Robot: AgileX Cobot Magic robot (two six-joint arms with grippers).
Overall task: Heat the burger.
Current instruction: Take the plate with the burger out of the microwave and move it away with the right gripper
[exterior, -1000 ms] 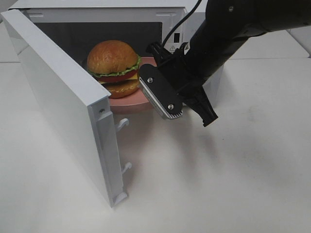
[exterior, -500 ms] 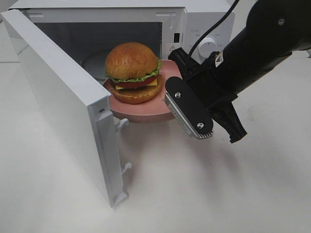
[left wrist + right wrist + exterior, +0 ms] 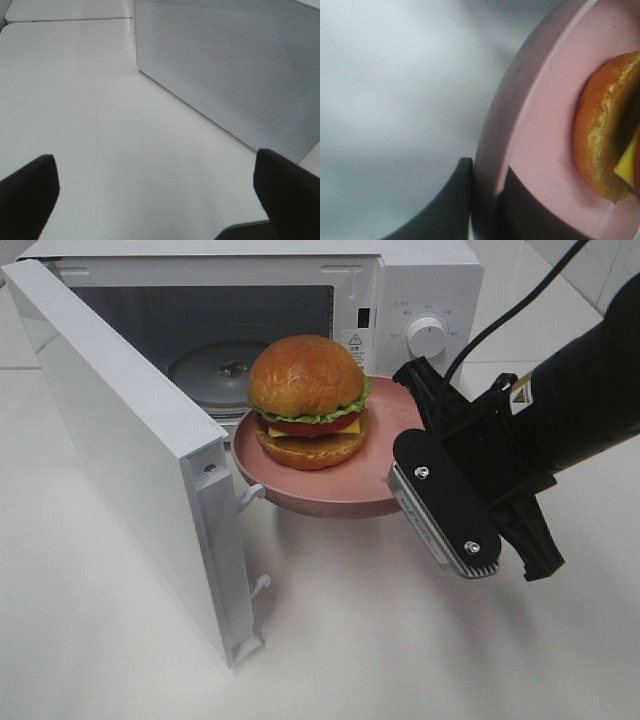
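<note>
clenched on the pink plate [image 3: 345, 502] rim, right tool [image 3: 412, 472] carrying burger [image 3: 307, 400] outside open microwave [image 3: 410, 300]; next, likely further away from the microwave.

The right hand [image 3: 425, 465] is matte black — a flat plate with two silver screws, a ribbed grey pad edge, a black cable behind.

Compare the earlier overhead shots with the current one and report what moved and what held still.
The right gripper, shut on the rim of the pink plate, has drawn back out of the microwave, carrying the plate and the burger out of the cavity toward the right of the overhead view. The bare turntable now shows. The microwave door stayed open and the grip on the plate did not change.
</note>
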